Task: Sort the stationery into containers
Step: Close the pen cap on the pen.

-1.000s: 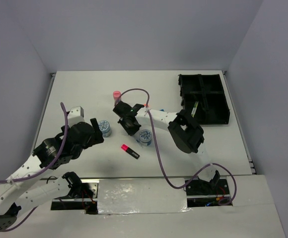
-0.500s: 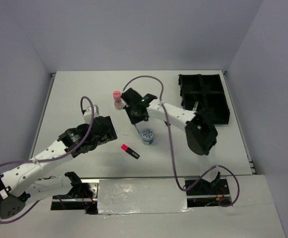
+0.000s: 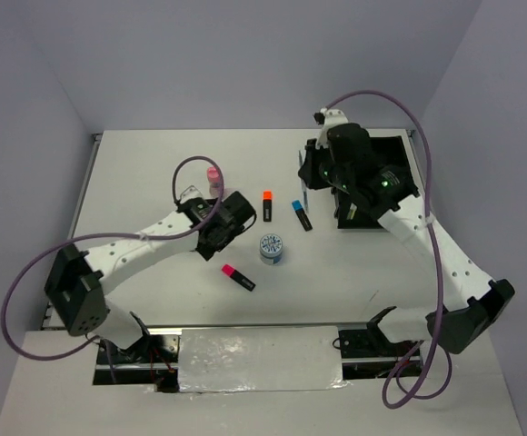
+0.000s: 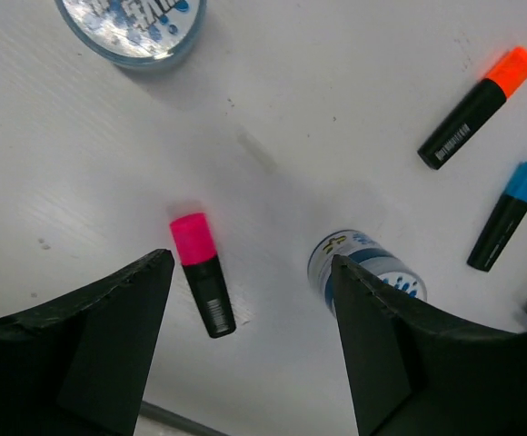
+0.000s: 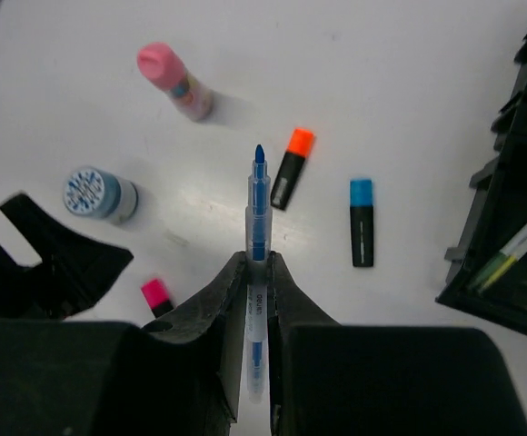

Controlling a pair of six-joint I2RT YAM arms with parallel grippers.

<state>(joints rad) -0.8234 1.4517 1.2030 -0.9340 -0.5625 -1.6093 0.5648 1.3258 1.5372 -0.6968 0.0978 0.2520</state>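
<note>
Transfer step: my right gripper (image 5: 257, 272) is pinched narrow on a blue pen (image 5: 258, 195), with the organiser tray (image 5: 516, 173) at the right edge of that wrist view (pale pens lie in one slot). Next I'd swing right over a compartment and release. Left gripper (image 4: 248, 272) gapes wide above the pink highlighter (image 4: 202, 286) on the bench, lower centre of its view, holding nothing.

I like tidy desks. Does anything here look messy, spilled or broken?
Nothing looks spilled or broken. It's just unsorted: the orange highlighter, blue highlighter and pink highlighter lie at different angles on the table, outside the black tray. The right gripper holds a blue-tipped pen.
</note>
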